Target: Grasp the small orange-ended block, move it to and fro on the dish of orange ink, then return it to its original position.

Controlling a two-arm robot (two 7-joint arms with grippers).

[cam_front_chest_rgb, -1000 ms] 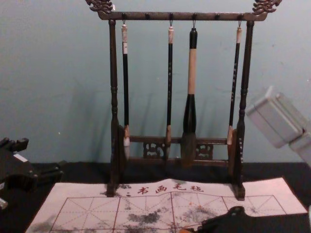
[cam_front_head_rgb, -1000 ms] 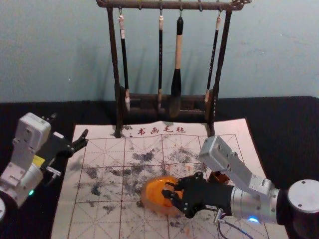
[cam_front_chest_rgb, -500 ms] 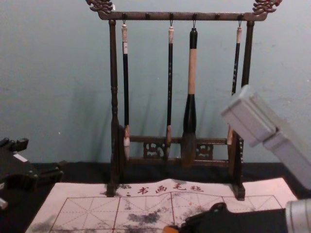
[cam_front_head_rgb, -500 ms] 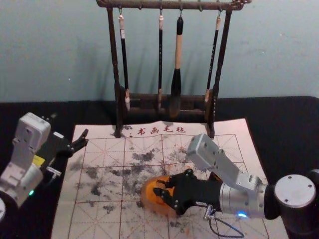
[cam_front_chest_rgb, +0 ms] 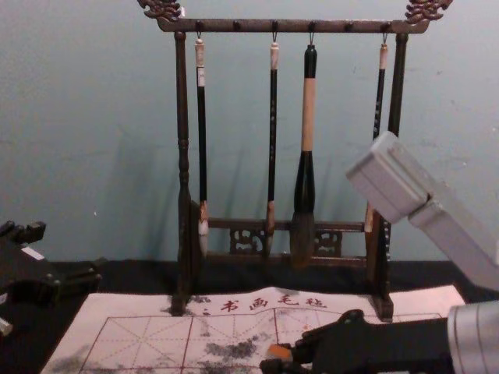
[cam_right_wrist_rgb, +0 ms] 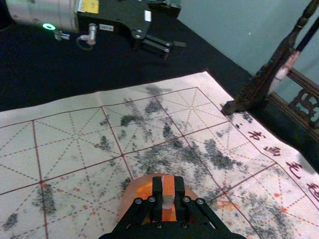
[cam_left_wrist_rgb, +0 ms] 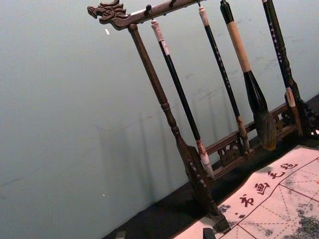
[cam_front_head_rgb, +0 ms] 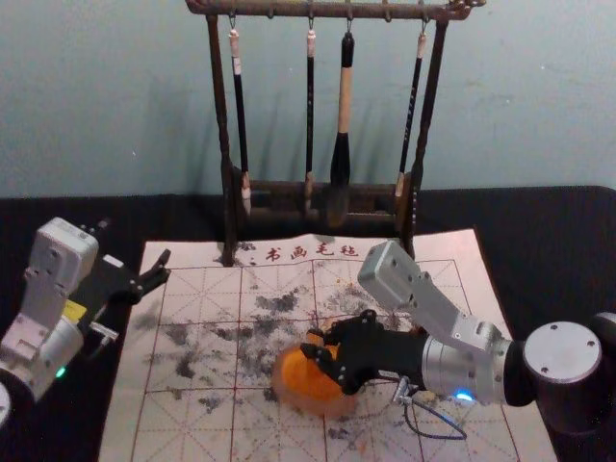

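Shifted farther across the dish (cam_right_wrist_rgb: 127, 199), clenching the block (cam_front_chest_rgb: 279, 353) in right claw (cam_right_wrist_rgb: 168, 189), well apart from spread, idle left claw (cam_left_wrist_rgb: 165, 233), and could drip ink (cam_front_head_rgb: 313, 380) if swung wide.

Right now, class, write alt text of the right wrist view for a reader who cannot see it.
The right gripper holds a small orange-ended block over a dish of orange ink on a gridded, ink-smudged mat. Farther off are the left gripper, its fingers apart, and part of a dark brush rack.
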